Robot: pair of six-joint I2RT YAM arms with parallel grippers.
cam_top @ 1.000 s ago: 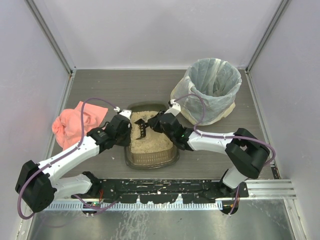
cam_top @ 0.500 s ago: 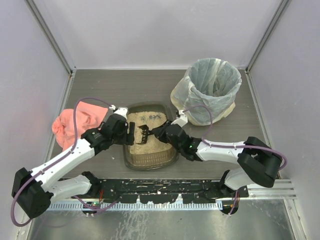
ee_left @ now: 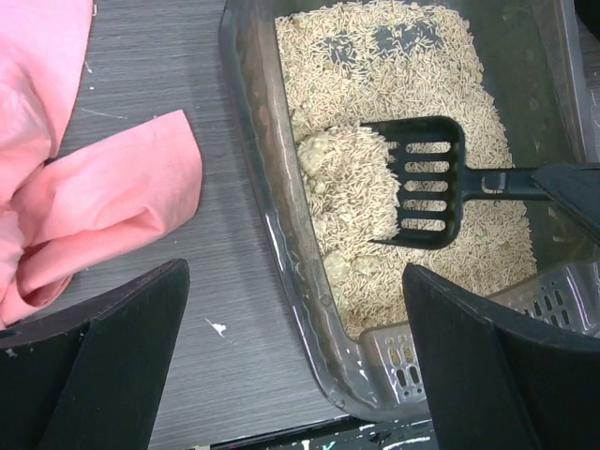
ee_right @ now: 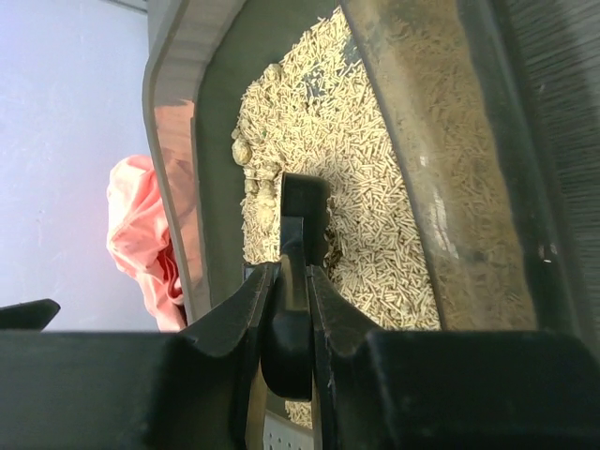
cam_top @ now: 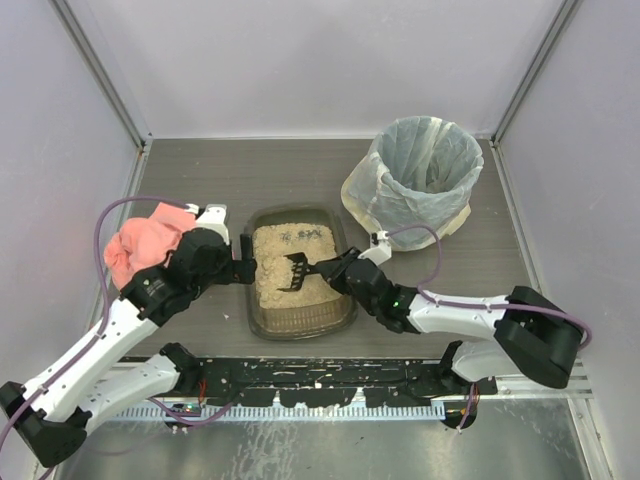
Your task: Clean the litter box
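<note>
Brown litter box (cam_top: 299, 327) beneath right pincer (cam_top: 331, 270)

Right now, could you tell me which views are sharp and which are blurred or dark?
Top external: even, soft light, the litter box sharp. Left wrist: the scoop and granules crisp, the left fingers dark. Right wrist: the right fingers on the scoop handle blurred and dark.

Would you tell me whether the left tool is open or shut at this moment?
Open. The left tool has its fingers spread wide, gripping nothing; the litter box wall shows between them.
</note>
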